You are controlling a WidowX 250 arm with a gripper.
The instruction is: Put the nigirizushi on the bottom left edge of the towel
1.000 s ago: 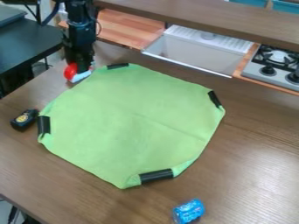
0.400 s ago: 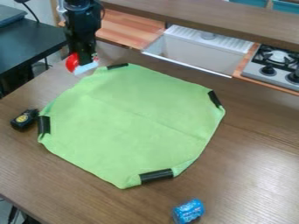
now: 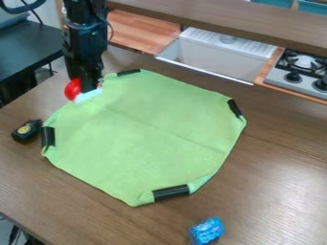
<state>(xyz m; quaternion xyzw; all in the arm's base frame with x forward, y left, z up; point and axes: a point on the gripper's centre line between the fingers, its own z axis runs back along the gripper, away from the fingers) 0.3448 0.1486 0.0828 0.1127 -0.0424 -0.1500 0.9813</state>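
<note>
Gripper (image 3: 89, 87): closed on the sushi (image 3: 74, 89), apart only by its width, at the towel's (image 3: 147, 129) 10 to 11 o'clock.
Blue can (image 3: 207, 231): shiny cylinder on its side, on the wood-grained table (image 3: 275, 191) beyond 5 o'clock.
Towel: soft, matte green cloth, roughly eight-sided, lightly creased; a dragging grip could ruck it up.
Black strips (image 3: 171, 192): narrow bars on the rim near 12, 2, 5 and 9 o'clock.
Target edge: 7 to 8 o'clock; letting go early would probably leave the sushi too far up.
Tape measure (image 3: 27, 131): hard, boxy, just outside 9 o'clock; a low, wide swing might knock it.
Sushi: smooth, rounded red part, white block below; an off-centre hold could let it twist or roll. Cannot tell if it touches cloth.
Sink (image 3: 217, 60): pale, straight-walled, toward 1 o'clock.
</note>
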